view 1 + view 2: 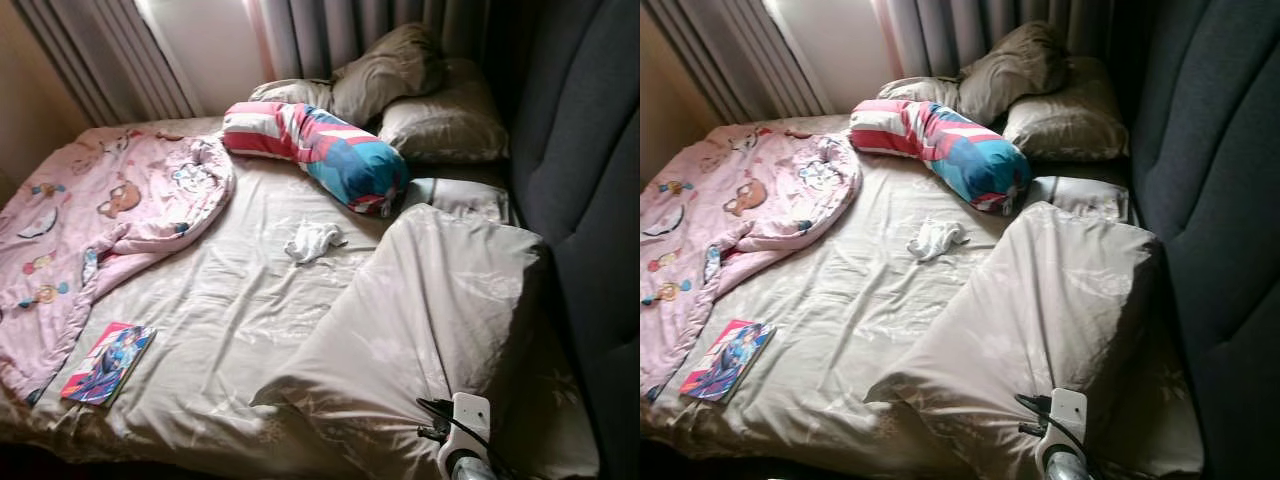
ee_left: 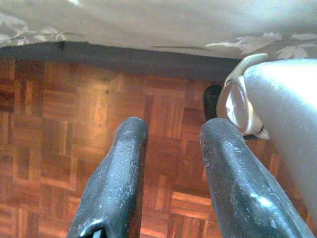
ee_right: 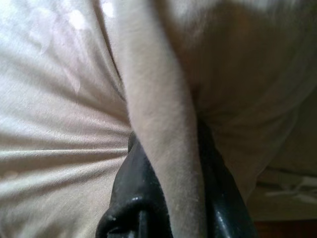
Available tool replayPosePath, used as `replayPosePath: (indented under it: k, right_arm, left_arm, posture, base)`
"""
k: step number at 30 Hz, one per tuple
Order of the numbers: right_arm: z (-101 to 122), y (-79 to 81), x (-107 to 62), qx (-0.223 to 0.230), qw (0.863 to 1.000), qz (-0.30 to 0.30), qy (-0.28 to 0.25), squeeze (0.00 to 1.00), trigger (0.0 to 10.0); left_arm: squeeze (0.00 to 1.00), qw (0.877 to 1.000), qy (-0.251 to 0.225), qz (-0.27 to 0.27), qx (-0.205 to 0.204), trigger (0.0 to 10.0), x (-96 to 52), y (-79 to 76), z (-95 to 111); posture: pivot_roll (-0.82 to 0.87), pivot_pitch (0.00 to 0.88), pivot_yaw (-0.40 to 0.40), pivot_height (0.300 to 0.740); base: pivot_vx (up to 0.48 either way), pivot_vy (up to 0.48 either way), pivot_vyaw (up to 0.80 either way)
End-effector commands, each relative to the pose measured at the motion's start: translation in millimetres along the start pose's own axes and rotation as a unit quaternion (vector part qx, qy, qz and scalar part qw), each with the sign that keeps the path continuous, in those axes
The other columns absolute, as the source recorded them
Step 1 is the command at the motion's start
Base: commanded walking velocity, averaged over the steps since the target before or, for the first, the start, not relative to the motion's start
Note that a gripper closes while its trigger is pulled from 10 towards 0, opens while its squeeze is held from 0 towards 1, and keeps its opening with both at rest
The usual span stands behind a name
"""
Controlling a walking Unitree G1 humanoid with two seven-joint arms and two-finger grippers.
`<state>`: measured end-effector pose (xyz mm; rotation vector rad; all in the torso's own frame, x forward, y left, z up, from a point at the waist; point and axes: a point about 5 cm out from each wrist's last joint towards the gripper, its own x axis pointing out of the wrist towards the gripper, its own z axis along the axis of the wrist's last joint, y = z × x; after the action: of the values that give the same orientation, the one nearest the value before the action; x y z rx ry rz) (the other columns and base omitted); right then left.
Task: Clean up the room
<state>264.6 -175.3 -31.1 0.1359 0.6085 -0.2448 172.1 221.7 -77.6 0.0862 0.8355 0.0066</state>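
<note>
nearest, at the head end of the bed: right gripper [image 3: 166,198] clamped on a fold of a large beige pillow's cover, cloth pinched between its two black fingers, wrist just showing at the near edge. hanging low beside the bed frame over the parquet floor [image 2: 74,124]: left gripper [image 2: 171,168], fingers narrowly apart, holding nothing, idle. lying near left on the sheet [image 1: 230,300]: a book [image 1: 108,362] with a bright cover, partly beside the edge of the pink blanket [image 1: 90,220], which sprawls in a heap along the left side. further in, mid-bed: a small white cloth [image 1: 312,240], crumpled, apart from everything else. beyond that: a striped bolster [image 1: 320,145] in red, white and blue, slanting toward the right. farthest, against the curtain [image 1: 330,35] and the dark headboard [image 1: 590,150]: two pillows [image 1: 420,95], one leaning on the other. judged as bed-making in hand, with the large pillow on the right half and gripped at its near end. next move probably straightening that pillow along the headboard, calling for a firm hold so the thin fold does not slip, with the book and white cloth out of the way.
</note>
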Motion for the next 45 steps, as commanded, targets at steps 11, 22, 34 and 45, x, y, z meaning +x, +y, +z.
replayPosePath:
  k: [11,22,34,45]
  right_arm:
    - [90.2,-72.6,3.8,-0.019,0.964,-0.206,-0.165,0.0,0.0]
    - [104.5,-142.9,-23.2,-0.015,0.885,-0.421,-0.197,0.0,0.0]
    - [100.9,-151.3,-25.6,0.025,0.885,-0.429,-0.181,0.0,10.0]
    - [103.4,-131.2,-17.7,0.041,0.907,-0.374,-0.189,1.0,10.0]
  left_arm:
    - [0.0,1.0,0.027,0.005,0.006,10.0,-3.8,6.1,-11.5]
    - [0.0,0.999,0.031,0.0,0.008,10.0,-3.4,3.9,-12.0]
    - [0.0,0.999,0.031,-0.004,0.013,10.0,-2.4,2.3,-10.2]
    - [0.0,0.999,0.032,-0.002,0.011,10.0,-2.0,0.4,-10.1]
  posture:
    - [0.02,0.138,0.139,0.66]
    - [0.01,0.148,0.146,0.66]
    - [0.01,0.147,0.154,0.66]
    - [0.01,0.142,0.147,0.66]
  base:
    - [0.0,0.0,0.0]
    - [0.0,0.0,0.0]
    - [0.0,0.0,0.0]
    - [0.0,0.0,0.0]
